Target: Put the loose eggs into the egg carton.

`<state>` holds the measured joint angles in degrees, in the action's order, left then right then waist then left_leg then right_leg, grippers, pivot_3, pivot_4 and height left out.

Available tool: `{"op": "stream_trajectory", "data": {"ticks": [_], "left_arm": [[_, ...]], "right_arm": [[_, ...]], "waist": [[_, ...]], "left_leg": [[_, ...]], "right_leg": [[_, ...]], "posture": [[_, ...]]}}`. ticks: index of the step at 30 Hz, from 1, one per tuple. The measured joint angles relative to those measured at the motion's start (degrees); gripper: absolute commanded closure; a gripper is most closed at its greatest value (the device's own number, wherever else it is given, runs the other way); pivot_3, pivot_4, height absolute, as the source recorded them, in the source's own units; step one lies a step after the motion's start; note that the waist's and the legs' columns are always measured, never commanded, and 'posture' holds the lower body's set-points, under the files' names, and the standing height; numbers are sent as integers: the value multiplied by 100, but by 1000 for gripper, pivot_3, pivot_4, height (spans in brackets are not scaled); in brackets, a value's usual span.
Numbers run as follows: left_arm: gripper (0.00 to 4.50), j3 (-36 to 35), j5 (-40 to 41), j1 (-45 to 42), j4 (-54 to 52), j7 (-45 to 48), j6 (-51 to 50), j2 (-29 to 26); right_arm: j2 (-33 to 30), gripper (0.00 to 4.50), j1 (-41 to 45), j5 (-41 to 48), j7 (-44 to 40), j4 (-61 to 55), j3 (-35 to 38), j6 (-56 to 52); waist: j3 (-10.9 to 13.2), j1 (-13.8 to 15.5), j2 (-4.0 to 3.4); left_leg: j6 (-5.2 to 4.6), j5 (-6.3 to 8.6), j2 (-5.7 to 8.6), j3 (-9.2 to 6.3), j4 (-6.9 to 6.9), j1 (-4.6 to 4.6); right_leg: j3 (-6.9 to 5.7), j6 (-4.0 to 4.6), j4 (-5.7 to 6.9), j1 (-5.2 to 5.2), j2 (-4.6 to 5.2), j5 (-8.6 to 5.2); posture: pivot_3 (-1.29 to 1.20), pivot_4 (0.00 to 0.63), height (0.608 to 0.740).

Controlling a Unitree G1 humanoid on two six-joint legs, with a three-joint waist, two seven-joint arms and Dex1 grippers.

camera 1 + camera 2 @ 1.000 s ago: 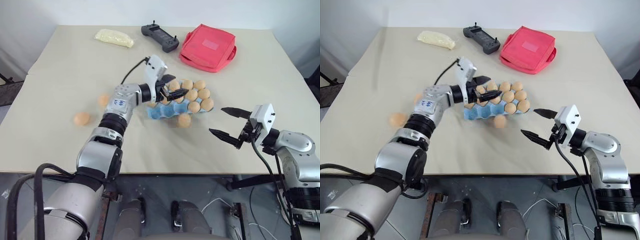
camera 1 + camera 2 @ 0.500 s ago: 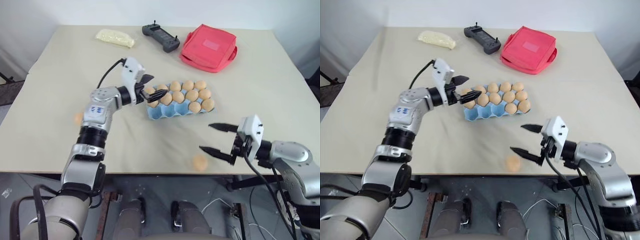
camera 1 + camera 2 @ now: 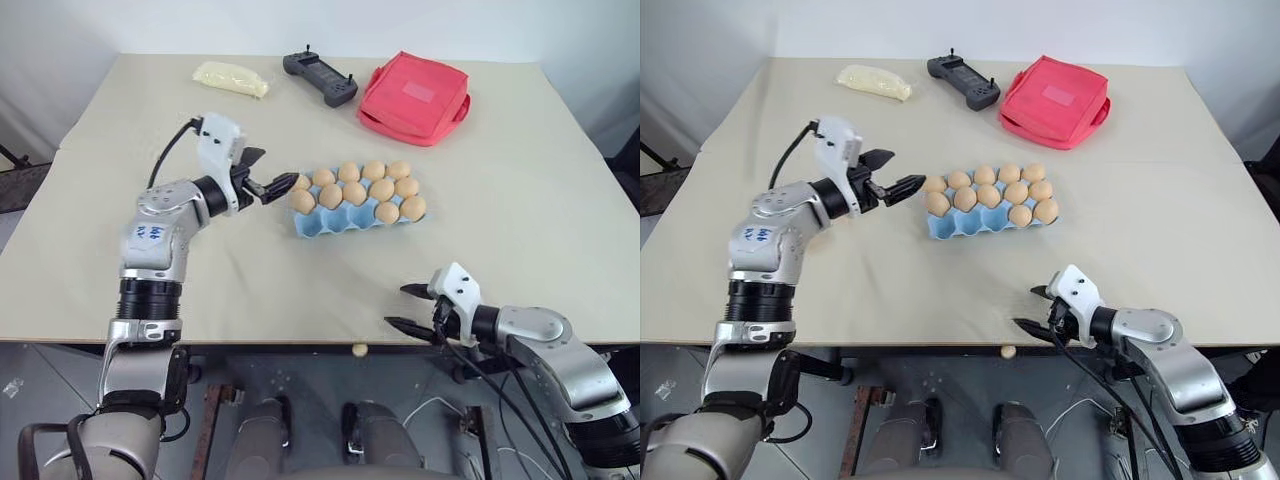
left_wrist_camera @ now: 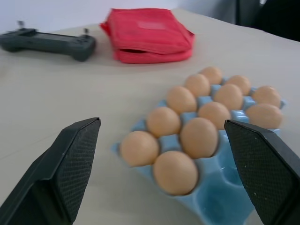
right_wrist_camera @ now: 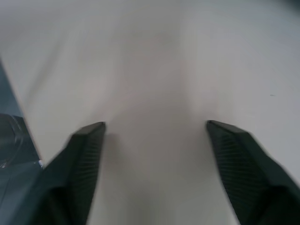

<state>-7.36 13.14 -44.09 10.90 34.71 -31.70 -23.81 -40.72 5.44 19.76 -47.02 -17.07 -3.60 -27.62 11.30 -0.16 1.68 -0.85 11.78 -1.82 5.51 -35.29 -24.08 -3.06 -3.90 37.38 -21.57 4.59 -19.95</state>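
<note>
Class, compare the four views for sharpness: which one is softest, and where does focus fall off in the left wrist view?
Right wrist view: softest overall, its fingers smeared against the pale table. Left wrist view: the nearest eggs and carton look crisp, while the red pouch and controller behind are softer. Both eye views: evenly lit and sharp, with soft shadows beside the carton.
</note>
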Motion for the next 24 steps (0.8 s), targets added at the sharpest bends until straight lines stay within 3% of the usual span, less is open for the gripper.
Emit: {"op": "stream_trajectory", "data": {"ticks": [2,7,10,16,24], "left_arm": [[0,-131,40,232,-236,-147,-142,-24],[0,-398,158,537,-723,-559,-379,-12],[0,-533,238,645,-879,-747,-400,-1],[0,-582,270,937,-1021,-957,-462,-4],[0,-768,326,1411,-1368,-1255,-338,-39]], "right_arm": [[1,2676,60,66,-20,-1,79,0],[126,2676,504,137,49,179,374,54],[209,2080,810,289,59,445,468,-87],[223,8,1019,381,41,706,639,-221],[286,8,1397,197,129,1440,726,269]], "waist": [[0,5,0],[1,7,3],[1,4,3],[1,5,3],[1,-7,3]], "left_leg": [[-6,-3,1,0,0,-3],[9,4,1,-1,-1,-2],[10,3,1,0,-1,0],[6,3,1,1,2,-5],[9,6,0,3,3,-4]], "right_leg": [[0,0,-2,-1,1,0],[-1,-1,2,0,1,1],[-1,-1,3,0,1,1],[-2,-1,-6,-1,2,1],[-1,-1,-4,-3,1,1]], "posture": [[0,150,740],[0,150,740],[0,150,740],[0,150,740],[0,150,740]]}}
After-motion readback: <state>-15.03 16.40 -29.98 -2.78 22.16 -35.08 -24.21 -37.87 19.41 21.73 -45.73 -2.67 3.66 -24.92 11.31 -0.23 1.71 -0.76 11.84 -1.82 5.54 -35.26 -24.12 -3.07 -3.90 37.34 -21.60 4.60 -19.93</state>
